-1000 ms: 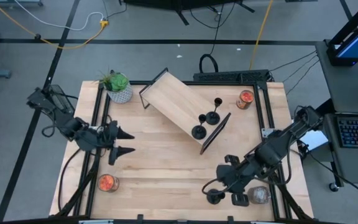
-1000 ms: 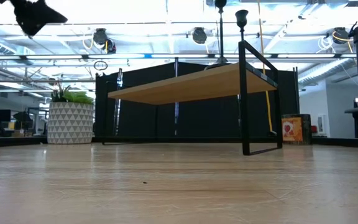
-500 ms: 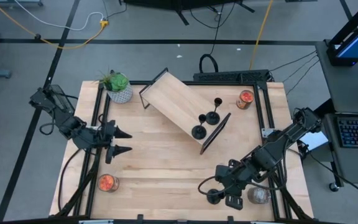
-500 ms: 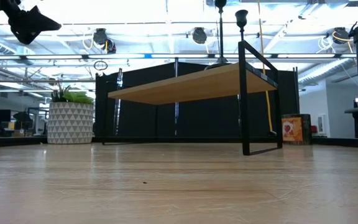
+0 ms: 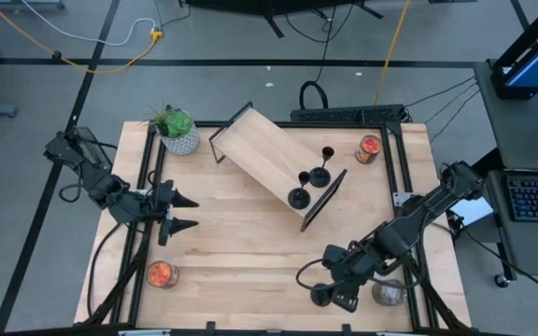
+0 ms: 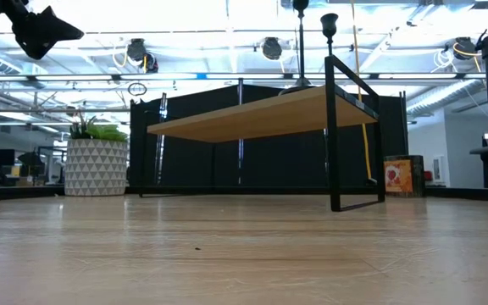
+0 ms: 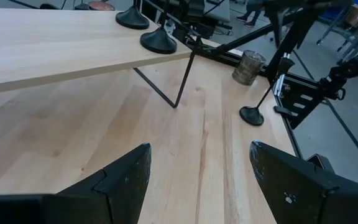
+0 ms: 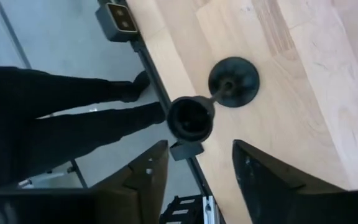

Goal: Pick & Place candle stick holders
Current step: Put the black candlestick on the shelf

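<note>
Candle stick holders are the business: over on the left, the left gripper (image 5: 187, 213) hangs parked above the table's left edge, fingers spread and empty. Mid-table, two holders (image 5: 310, 177) already stand on the slanted wooden shelf (image 5: 269, 161). Far right, the right gripper (image 8: 194, 168) hovers released over the last holder (image 8: 191, 117) near the front edge; next, descend squarely and pinch its stem.

Look: matte-black candle stick holders, disc base, thin stem, small cup.
On the raised board: two (image 5: 299, 197), (image 5: 318, 175), (image 5: 328, 154), upright, close together.
On the table: third holder (image 5: 321, 293), upright, near front right edge.
</note>
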